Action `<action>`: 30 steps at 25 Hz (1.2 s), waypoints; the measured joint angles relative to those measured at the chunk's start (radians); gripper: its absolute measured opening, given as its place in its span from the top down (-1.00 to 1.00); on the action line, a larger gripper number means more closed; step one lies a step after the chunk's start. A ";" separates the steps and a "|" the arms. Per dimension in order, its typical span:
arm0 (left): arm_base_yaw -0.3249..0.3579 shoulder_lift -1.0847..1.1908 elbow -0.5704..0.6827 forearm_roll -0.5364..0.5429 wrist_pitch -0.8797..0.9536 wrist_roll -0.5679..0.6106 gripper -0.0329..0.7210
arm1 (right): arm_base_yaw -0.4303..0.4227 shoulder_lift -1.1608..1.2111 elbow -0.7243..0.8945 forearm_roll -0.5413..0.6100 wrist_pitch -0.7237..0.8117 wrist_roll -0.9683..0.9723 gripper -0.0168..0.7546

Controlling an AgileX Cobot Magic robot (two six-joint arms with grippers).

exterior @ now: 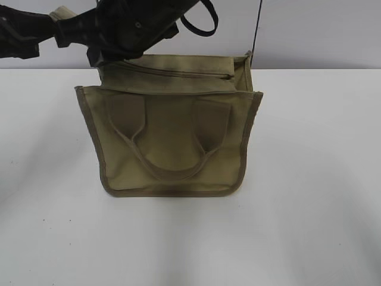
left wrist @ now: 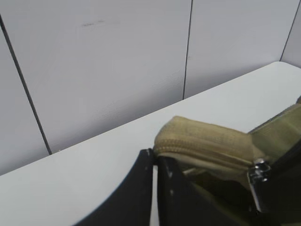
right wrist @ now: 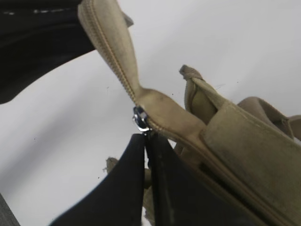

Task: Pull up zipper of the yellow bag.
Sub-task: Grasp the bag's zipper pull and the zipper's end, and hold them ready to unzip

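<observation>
yellow bag stands on white table | left gripper clamps bag's far-left top corner as anchor | right gripper pinches silver pull of zipper to draw it along

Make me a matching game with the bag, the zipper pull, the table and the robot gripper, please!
Things:
1. yellow bag
2. zipper pull
3. table
4. right gripper

Descriptions:
A. white
B. small and silver
C. black, pinched at the pull
D. khaki with loop handles

Pairs: 1-D, 2-B, 3-A, 4-C
</observation>
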 joint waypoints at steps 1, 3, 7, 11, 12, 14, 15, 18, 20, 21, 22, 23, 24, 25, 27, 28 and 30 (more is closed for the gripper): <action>0.000 0.000 0.000 0.000 0.004 0.000 0.94 | -0.003 -0.001 -0.001 0.013 0.006 -0.021 0.96; 0.000 0.000 0.000 0.001 0.014 0.000 0.94 | -0.012 -0.002 -0.001 0.053 0.016 -0.042 0.96; -0.003 0.000 0.000 0.008 0.027 0.000 0.94 | -0.058 -0.002 -0.001 0.180 0.035 -0.065 0.96; -0.003 0.000 0.000 0.012 0.027 0.000 0.94 | -0.118 -0.001 -0.001 0.368 0.061 -0.075 0.96; -0.003 0.000 0.000 0.014 0.027 0.000 0.94 | -0.131 0.000 -0.001 0.404 0.068 -0.077 0.96; -0.003 0.000 0.000 0.016 0.027 0.000 0.94 | -0.150 0.002 -0.001 0.472 0.082 -0.084 0.96; -0.003 0.000 0.000 0.018 0.027 0.000 0.94 | -0.158 0.004 -0.001 0.495 0.092 -0.089 0.96; -0.003 0.000 0.000 0.020 0.026 0.000 0.94 | -0.176 0.006 -0.001 0.558 0.131 -0.113 0.96; -0.003 0.000 0.000 0.021 0.027 0.000 0.94 | -0.182 0.016 -0.001 0.590 0.141 -0.143 0.96; -0.003 0.000 0.000 0.021 0.029 0.000 0.94 | -0.183 0.023 -0.001 0.606 0.142 -0.159 0.96; -0.003 0.000 0.000 0.021 0.033 0.000 0.94 | -0.183 0.028 -0.001 0.619 0.144 -0.170 0.96; -0.003 0.000 0.000 0.021 0.036 0.000 0.94 | -0.183 0.032 -0.001 0.632 0.144 -0.177 0.96; -0.003 0.000 0.000 0.021 0.039 0.000 0.94 | -0.184 0.036 -0.001 0.641 0.141 -0.180 0.96; -0.003 0.000 0.000 0.021 0.042 0.000 0.94 | -0.184 0.038 -0.001 0.644 0.136 -0.183 0.96; -0.003 0.000 0.000 0.021 0.042 0.000 0.94 | -0.184 0.039 -0.001 0.645 0.112 -0.186 0.96; -0.003 0.000 0.000 0.021 0.042 0.000 0.94 | -0.184 0.041 -0.001 0.645 0.098 -0.186 0.96; -0.003 0.000 0.000 0.021 0.042 0.000 0.94 | -0.184 0.049 -0.001 0.646 0.061 -0.188 0.96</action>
